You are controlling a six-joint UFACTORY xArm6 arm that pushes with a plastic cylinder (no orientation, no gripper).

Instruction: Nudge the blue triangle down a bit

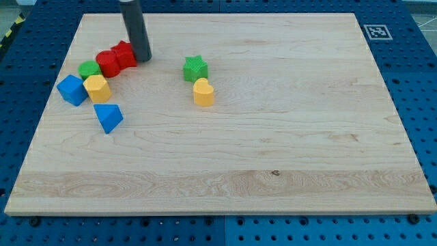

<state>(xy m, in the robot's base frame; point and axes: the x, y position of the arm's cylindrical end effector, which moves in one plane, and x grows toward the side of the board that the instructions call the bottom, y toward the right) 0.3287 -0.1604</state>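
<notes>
1. A pale wooden board fills most of the frame, lying on a blue perforated table, with a black-and-white marker tag at its upper right corner.
2. The dark rod comes down from the top edge in the upper left of the frame; my tip sits on the wood, touching or just beside the right side of the two red blocks.
3. There are no jaws here, only a bare rod, so nothing is held.
4. The red blocks sit pressed together; their exact shapes are hard to make out.
5. Lower left of them is a green block, and just below it a yellow block with a blue cube at its left.
6. The blue triangle lies below that cluster, slightly apart, well below and left of my tip.
7. Nearer the upper centre, a green star has a yellow heart-like block just below it.
</notes>
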